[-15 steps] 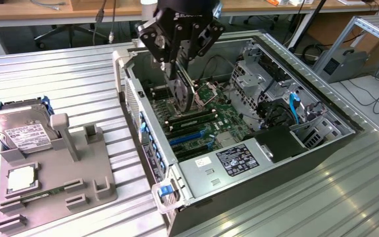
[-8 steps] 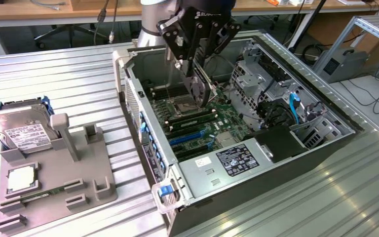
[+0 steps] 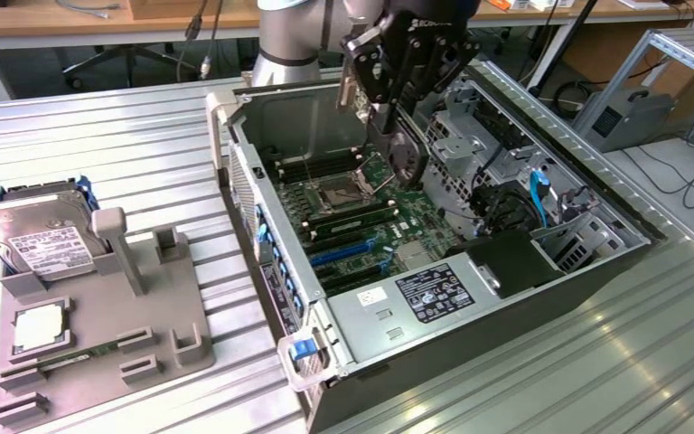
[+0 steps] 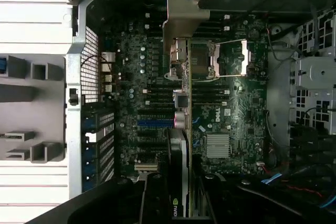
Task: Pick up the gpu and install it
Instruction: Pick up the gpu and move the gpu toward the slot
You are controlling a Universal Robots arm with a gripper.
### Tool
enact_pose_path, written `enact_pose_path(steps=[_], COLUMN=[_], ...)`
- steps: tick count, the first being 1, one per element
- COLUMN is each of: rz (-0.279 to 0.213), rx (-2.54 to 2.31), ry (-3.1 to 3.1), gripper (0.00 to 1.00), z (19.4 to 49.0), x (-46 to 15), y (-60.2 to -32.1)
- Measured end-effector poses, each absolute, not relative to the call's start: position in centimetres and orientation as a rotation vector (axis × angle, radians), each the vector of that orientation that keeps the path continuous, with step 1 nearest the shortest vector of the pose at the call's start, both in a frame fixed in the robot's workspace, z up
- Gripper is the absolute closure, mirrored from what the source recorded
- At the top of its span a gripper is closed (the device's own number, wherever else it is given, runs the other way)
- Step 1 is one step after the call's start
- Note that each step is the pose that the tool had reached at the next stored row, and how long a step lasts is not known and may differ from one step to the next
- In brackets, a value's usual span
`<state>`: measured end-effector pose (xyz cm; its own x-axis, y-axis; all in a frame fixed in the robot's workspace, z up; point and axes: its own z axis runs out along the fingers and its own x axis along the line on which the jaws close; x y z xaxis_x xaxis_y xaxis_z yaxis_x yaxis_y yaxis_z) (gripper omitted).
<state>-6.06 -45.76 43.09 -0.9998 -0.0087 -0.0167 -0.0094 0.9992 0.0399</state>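
Note:
The gpu (image 3: 400, 155), a thin dark card with a silver end bracket, hangs edge-down over the open computer case (image 3: 277, 226). My gripper (image 3: 386, 116) is shut on its upper edge. The card's lower edge is still well above the motherboard (image 3: 360, 212), near the processor socket (image 3: 337, 194). In the wrist view the gpu (image 4: 178, 145) is edge-on, with its silver bracket (image 4: 181, 17) at the far end and the gripper (image 4: 179, 190) clamped on either side of it. Blue expansion slots (image 4: 155, 123) lie beside the card's line.
A grey parts holder (image 3: 106, 316) stands at the exterior view's left with a silver hard drive (image 3: 40, 240), a processor chip (image 3: 40, 327) and a green memory stick (image 3: 82, 354). Drive cages and a blue cable (image 3: 540, 199) crowd the case's far side.

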Motion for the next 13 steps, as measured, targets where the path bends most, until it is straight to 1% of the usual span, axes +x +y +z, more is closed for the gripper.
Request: enact_pose_path(steps=[13], rz=[0.063], rx=[-0.025], ry=[3.125], gripper=[0.73], z=[43.1], x=[2.0], y=[-45.7])
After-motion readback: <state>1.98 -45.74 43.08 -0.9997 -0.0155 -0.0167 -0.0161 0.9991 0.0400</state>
